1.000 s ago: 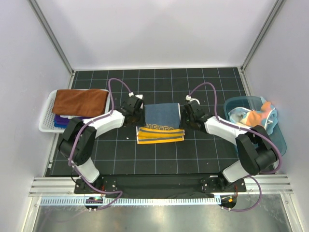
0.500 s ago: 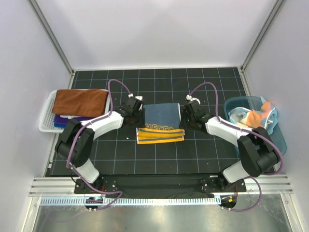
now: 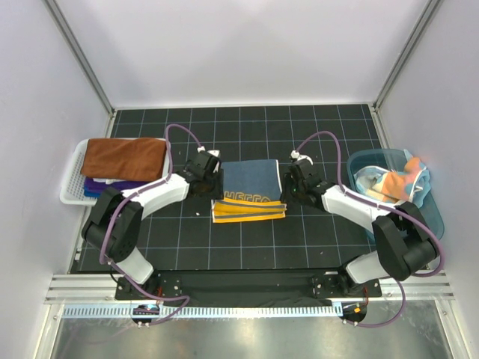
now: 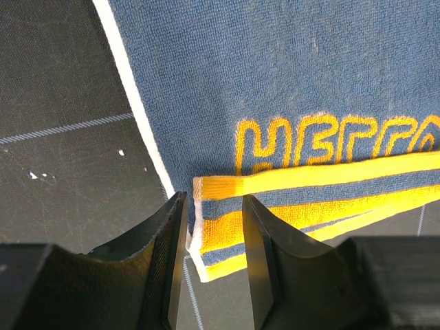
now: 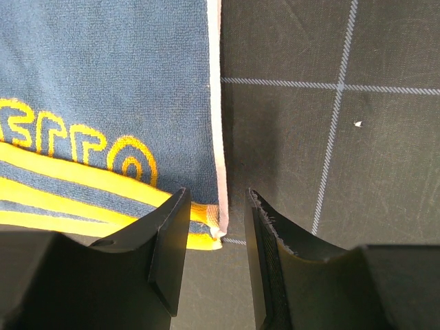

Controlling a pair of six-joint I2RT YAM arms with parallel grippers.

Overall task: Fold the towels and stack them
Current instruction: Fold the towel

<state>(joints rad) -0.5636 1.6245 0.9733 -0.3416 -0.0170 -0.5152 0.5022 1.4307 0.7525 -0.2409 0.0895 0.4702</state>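
A navy-and-yellow striped towel (image 3: 251, 183) lies partly folded in the middle of the black gridded mat, its yellow-striped flap turned up along the near edge. My left gripper (image 3: 215, 187) is at the towel's left side. In the left wrist view its jaws (image 4: 213, 206) stand open over the towel (image 4: 275, 82), with the folded striped corner between them. My right gripper (image 3: 284, 191) is at the right side. In the right wrist view it (image 5: 218, 199) is open too, straddling the white-edged corner of the towel (image 5: 103, 82).
A white slatted basket (image 3: 71, 187) at the left edge holds a folded rust brown towel (image 3: 123, 157) on top of a purple one (image 3: 101, 184). A teal tub (image 3: 438, 217) at the right holds crumpled light blue and orange towels (image 3: 393, 179). Grey walls enclose the mat.
The left gripper has shifted slightly toward the near edge along the towel's side. The towel itself has hardly changed.
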